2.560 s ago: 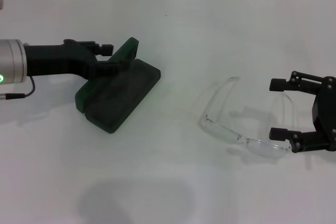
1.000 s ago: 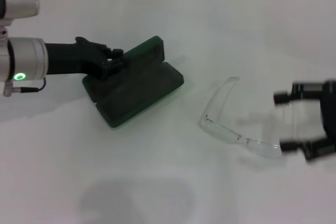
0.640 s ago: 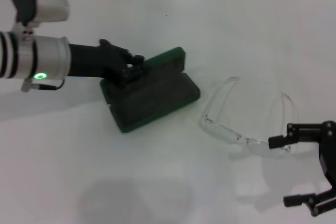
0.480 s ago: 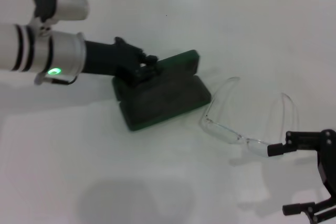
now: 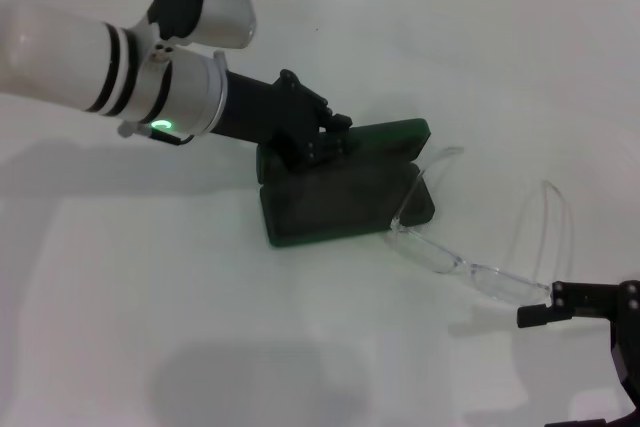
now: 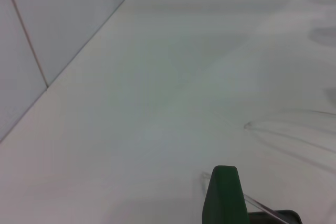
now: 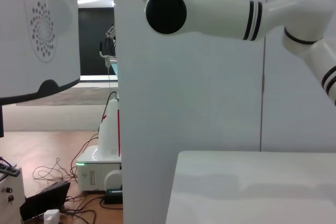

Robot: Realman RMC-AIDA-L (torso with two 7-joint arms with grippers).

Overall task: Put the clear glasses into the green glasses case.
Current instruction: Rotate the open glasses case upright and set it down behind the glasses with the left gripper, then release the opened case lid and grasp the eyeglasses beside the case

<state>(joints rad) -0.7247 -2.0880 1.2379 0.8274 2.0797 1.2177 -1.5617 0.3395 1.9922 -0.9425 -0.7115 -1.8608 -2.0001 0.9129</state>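
case held open beside the glasses

the green glasses case [image 5: 345,187] sits open on the white table [image 5: 150,297], lid tilted up behind its base. all places below are relative to the case. left gripper [image 5: 318,139] comes in from the case's left & far side, black fingers closed on the raised lid's edge, pinching it. left arm's white/silver forearm runs off further left, green light lit on its cuff.

clear glasses [image 5: 480,237] lie on the table just right of the case, arms unfolded. front frame runs from the case's right near corner away toward the near-right; that end of the frame looks to be touching or just beside the case, cant tell which. one arm reaches up past the case's right end, the other arcs well off to the right.

right gripper [image 5: 575,367] is well right & nearer than the case, low at the edge of the head view, jaws spread wide w/ nothing between them; upper fingertip just beside the glasses' far-right frame end.

left wrist view: a green bit of the case lid and parts of the clear glasses on the table.
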